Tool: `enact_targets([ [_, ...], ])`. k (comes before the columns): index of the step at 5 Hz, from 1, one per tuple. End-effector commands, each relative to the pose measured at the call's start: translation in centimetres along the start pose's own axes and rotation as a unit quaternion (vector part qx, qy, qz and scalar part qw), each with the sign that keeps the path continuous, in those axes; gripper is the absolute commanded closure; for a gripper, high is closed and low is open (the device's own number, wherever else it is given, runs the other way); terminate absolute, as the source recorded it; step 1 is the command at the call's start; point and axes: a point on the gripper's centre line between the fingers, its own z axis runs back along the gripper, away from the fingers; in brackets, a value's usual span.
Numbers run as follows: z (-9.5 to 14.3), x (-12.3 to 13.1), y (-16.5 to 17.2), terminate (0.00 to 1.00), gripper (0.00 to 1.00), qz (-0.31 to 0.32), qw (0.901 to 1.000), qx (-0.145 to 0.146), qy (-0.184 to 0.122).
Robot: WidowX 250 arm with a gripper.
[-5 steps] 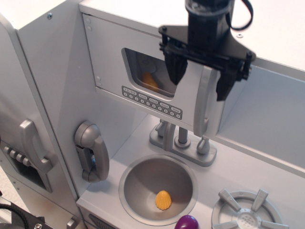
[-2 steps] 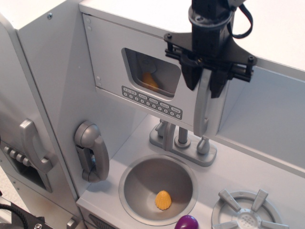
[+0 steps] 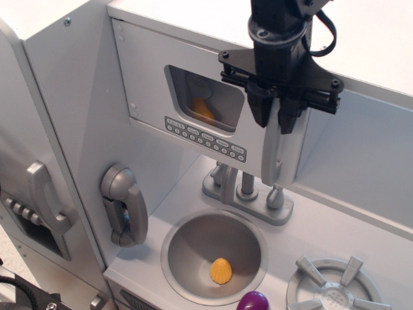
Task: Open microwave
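Microwave (image 3: pixel 187 97) sits straight under and to the left of my hand (image 3: pixel 277 119), its flat grey door closed against the cabinet. One long vertical handle (image 3: pixel 272 155) runs down the door's right edge, and my hand has its two dark fingers (image 3: pixel 259 110) pinched on the top of that handle, one on each side. Left of my hand the door has one small rounded window (image 3: pixel 205 97), with one orange shape (image 3: pixel 203 110) showing behind it. Just below the window runs one strip of tiny buttons (image 3: pixel 205 139).

Below my hand, on the surface (image 3: pixel 322 226), stands one grey faucet (image 3: pixel 248 187) with two small taps beside its spout. Further below lies one round sink (image 3: pixel 216 255), holding one yellow-orange knobbly piece (image 3: pixel 221 270). At the bottom edge, just past the sink's rim, one purple rounded thing (image 3: pixel 253 301) is partly cut off. Down and to the right of my hand is one grey burner (image 3: pixel 335 287) with spokes.

Far down to my hand's left hangs one grey telephone handset (image 3: pixel 126 205) on the side wall. Beyond it, at the left border, one more grey panel (image 3: pixel 26 161) carries one shorter handle (image 3: pixel 45 197).
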Motion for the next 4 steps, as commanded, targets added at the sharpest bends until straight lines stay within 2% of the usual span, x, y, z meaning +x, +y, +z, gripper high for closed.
enact_targets([
  [1, 2.6, -1.6, 0.6, 0.00, 1.00, -0.011, 0.9998, -0.012, -0.015],
  [2, 3.9, -3.6, 1.5, 0.00, 1.00, -0.038, 0.9992, -0.012, -0.005],
  [3, 5.8, -5.3, 2.3, 0.00, 0.00, -0.085, 0.9958, -0.016, 0.027],
  [4, 6.3, -5.7, 0.9, 0.00, 0.00, -0.063, 0.9925, -0.033, 0.100],
])
